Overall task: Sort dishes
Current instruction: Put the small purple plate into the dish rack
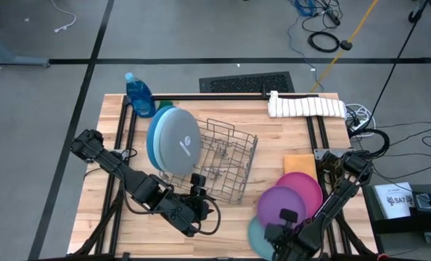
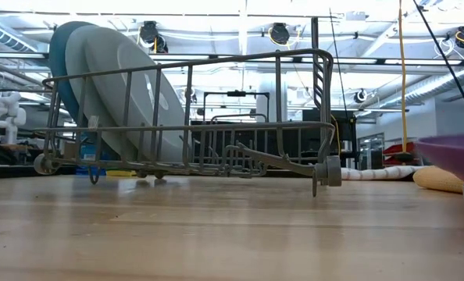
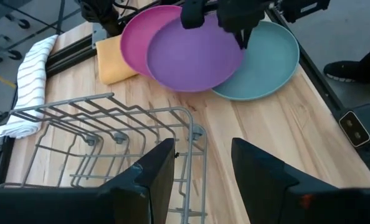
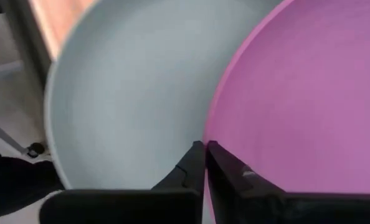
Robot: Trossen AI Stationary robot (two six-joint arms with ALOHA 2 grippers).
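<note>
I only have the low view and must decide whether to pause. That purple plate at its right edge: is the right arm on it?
Observer: Yes. The right pincer is shut at the rim of the purple plate. I cannot tell whether it pinches the rim.
Operator: Does anything lie under that plate?
Observer: It overlaps a teal plate and a pink plate.
Operator: And the left arm?
Observer: The left pincer is open and empty over a corner of the wire rack, facing those plates.
</note>
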